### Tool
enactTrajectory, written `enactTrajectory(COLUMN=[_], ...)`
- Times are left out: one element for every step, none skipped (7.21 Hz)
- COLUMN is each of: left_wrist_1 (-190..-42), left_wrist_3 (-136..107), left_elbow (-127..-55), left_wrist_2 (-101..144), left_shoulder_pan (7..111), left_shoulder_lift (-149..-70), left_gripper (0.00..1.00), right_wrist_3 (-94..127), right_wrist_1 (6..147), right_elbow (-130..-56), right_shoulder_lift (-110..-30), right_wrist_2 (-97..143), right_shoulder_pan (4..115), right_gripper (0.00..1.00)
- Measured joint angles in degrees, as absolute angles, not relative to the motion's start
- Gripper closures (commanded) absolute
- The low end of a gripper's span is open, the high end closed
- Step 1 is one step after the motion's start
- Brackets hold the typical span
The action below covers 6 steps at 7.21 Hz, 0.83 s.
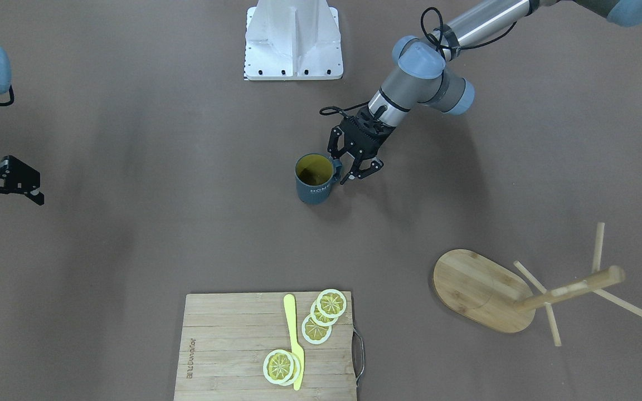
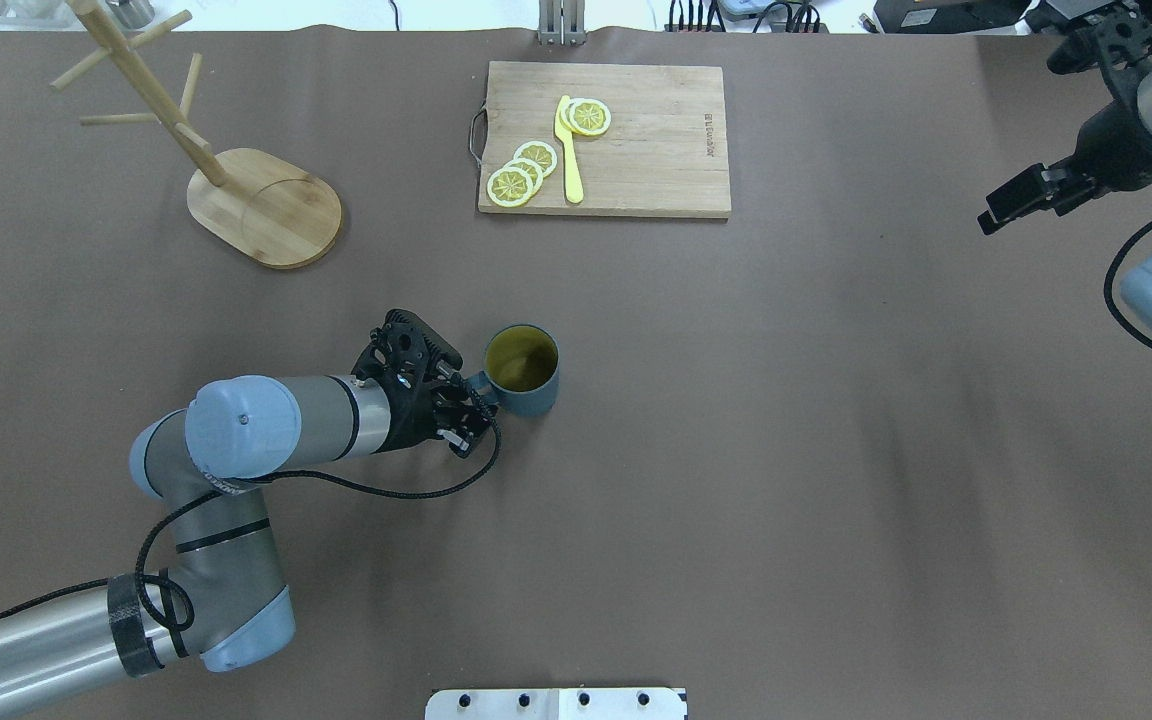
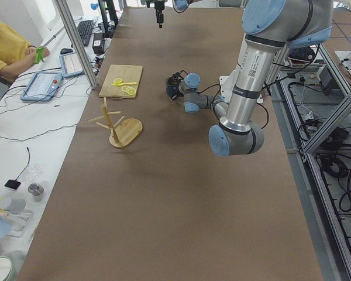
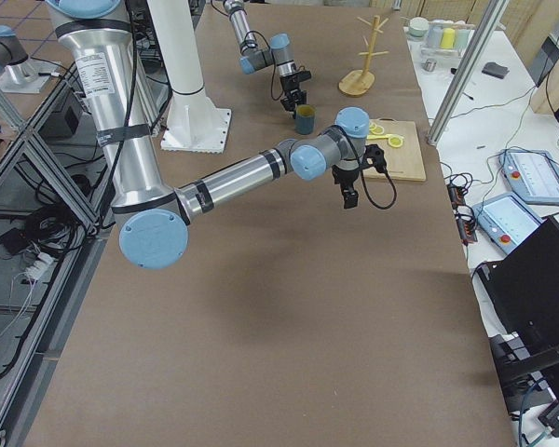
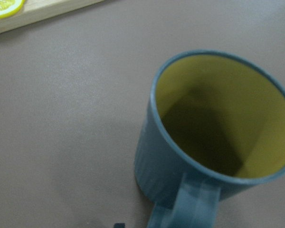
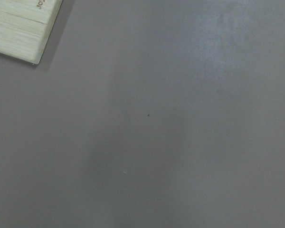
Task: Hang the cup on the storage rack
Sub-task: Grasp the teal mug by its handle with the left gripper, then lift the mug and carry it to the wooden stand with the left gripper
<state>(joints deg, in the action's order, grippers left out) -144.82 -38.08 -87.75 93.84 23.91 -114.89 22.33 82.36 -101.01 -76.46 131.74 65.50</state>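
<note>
Jaws of the left gripper [image 1: 350, 169] are being held apart on either side of the cup's handle [image 1: 336, 166], not yet closed on it, as the cup [image 1: 312, 184] is being lined up for hanging. The cup is being shown upright and empty near the middle of the table [image 1: 131, 250], its handle turned toward the left arm. In the left wrist view the handle is being seen at the bottom edge, straight ahead of the camera. The rack [image 1: 482, 289] is being shown well apart from the cup, toward the table's far left corner, with its pegs [image 1: 528, 275] bare. The right gripper [image 1: 9, 205] is being held spread wide over the table's right end, well away from the work.

The cup is being judged stiff and hard, probably ceramic, and so breakable if knocked against the post [image 1: 572, 288]. Being empty, it is being reckoned light to moderate in weight. A smooth handle is likely to be slippery, and the body is being expected to swing down from a grip there, since the weight lies off to one side. A firm pinch across the handle's flat sides, at its outer bend, is being judged best, with the loop's opening being left free for a peg.
</note>
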Motion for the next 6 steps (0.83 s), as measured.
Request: enactTrajectory(left_wrist_1=[-144.8, -144.8, -144.8, -144.7, -145.2, -146.7], left_wrist_3=[-38.2, -38.4, -38.6, -39.1, -42.0, -49.8], left_elbow=[-87.9, -88.0, -88.7, -90.1, -92.1, -93.9], left_wrist_2=[94.0, 94.1, 94.2, 95.0, 97.2, 100.4], left_shoulder_pan=[23.9, 23.9, 23.9, 24.3, 25.9, 28.8], left_shoulder_lift=[-114.9, -114.9, -114.9, -114.8, -114.0, -112.9], left_gripper=[1.0, 1.0, 1.0, 1.0, 1.0, 1.0], right_wrist_3=[22.3, 22.3, 22.3, 22.3, 22.3, 22.3], right_wrist_1=[82.4, 82.4, 82.4, 82.4, 82.4, 82.4], right_elbow=[-101.0, -101.0, -101.1, -101.3, -101.6, -101.9], right_shoulder_lift=[-76.5, -76.5, -76.5, -76.6, -77.0, -77.4], right_wrist_2=[131.9, 131.9, 131.9, 132.0, 132.2, 132.3], right_shoulder_pan=[65.5, 65.5, 65.5, 65.6, 65.7, 65.9], right_gripper=[0.0, 0.0, 0.0, 0.0, 0.0, 0.0])
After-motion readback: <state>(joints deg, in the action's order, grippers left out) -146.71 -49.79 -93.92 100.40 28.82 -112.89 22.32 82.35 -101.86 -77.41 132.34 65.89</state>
